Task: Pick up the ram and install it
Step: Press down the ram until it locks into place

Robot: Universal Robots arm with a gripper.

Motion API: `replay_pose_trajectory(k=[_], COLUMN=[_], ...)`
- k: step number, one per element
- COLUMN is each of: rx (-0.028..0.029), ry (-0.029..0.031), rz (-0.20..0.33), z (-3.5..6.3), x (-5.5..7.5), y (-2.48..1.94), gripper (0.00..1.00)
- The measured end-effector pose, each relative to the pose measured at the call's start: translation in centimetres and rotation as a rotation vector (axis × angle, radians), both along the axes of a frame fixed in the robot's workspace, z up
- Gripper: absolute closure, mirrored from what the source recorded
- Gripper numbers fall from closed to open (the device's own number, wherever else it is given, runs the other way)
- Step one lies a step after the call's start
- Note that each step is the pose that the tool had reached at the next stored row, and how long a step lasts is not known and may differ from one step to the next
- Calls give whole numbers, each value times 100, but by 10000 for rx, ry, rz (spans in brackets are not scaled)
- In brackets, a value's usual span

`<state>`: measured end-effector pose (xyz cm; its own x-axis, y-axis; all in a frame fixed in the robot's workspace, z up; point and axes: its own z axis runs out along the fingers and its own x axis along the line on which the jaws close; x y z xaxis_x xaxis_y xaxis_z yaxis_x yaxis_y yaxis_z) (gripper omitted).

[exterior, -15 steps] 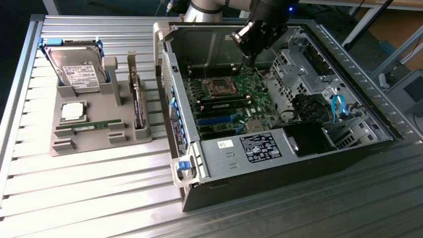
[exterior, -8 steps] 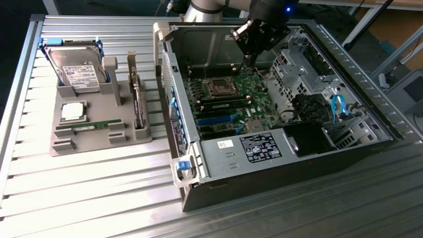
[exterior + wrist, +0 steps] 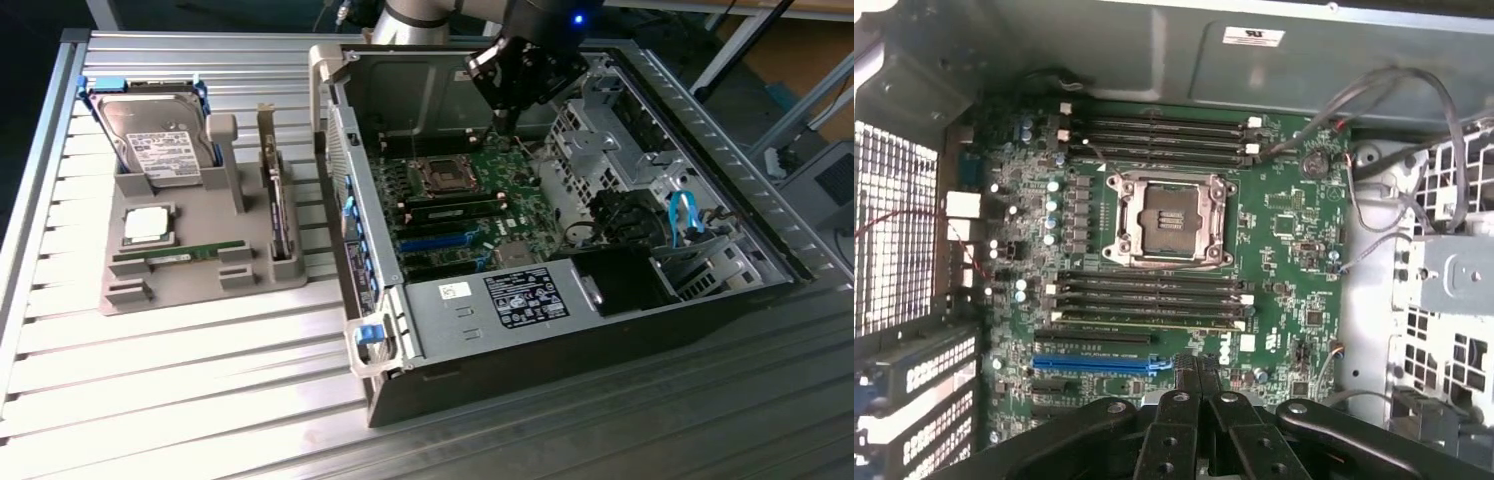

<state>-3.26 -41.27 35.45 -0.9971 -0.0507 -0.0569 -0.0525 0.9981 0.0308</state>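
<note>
Exterior view: slatted metal desk (image 3: 160,370) carries an open PC case (image 3: 561,330) lying on its side, so the motherboard (image 3: 461,215) faces up and can be reached from above. On the exterior view's left, well apart from the case, sits a grey parts holder (image 3: 200,270), its slots keeping each part upright or flat for grasping: a hard drive (image 3: 158,145) at the far end, a dark expansion card (image 3: 278,215) standing on edge on the side toward the case, a square silver processor (image 3: 147,225), and the ram (image 3: 176,255), a thin green stick lying flat in its groove near the holder's near end, untouched. The arm reaches in from the far side, and the end effector (image 3: 514,85) hangs over the far part of the case, above the board, nowhere near the ram. Wrist view: end effector (image 3: 1199,400) looks straight down on the empty CPU socket (image 3: 1169,218), with black memory slots (image 3: 1149,300) on one side and more on the other. Fingers (image 3: 1174,430) look pressed together, closed with nothing between them. Judged: ram not yet picked up, install not started.
</note>
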Motion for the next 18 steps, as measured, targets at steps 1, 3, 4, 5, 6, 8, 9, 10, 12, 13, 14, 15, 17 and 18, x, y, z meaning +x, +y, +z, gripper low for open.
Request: replay_pose_trajectory(k=[1, 3, 4, 5, 6, 8, 9, 10, 12, 13, 14, 15, 17, 18], rx=[0, -1, 1, 1, 1, 0, 0, 0, 0, 0, 0, 1, 0, 0], ry=[0, 3, 17, 39, 62, 125, 139, 141, 142, 142, 153, 195, 358, 429], rz=[0, -4, -6, -8, -10, -19, -23, -26, -26, -27, -26, -25, -26, -26], z=[0, 0, -1, -1, 0, 0, 0, 0, 0, 0, 0, -1, 0, 0], x=[0, 1, 6, 13, 23, 50, 57, 57, 58, 58, 60, 66, 78, 82], y=[0, 0, 0, 0, 0, 0, 0, 0, 0, 0, 0, 0, 0, 0], gripper=[90, 90, 90, 90, 90, 90, 90, 90, 90, 90, 90, 90, 90, 90])
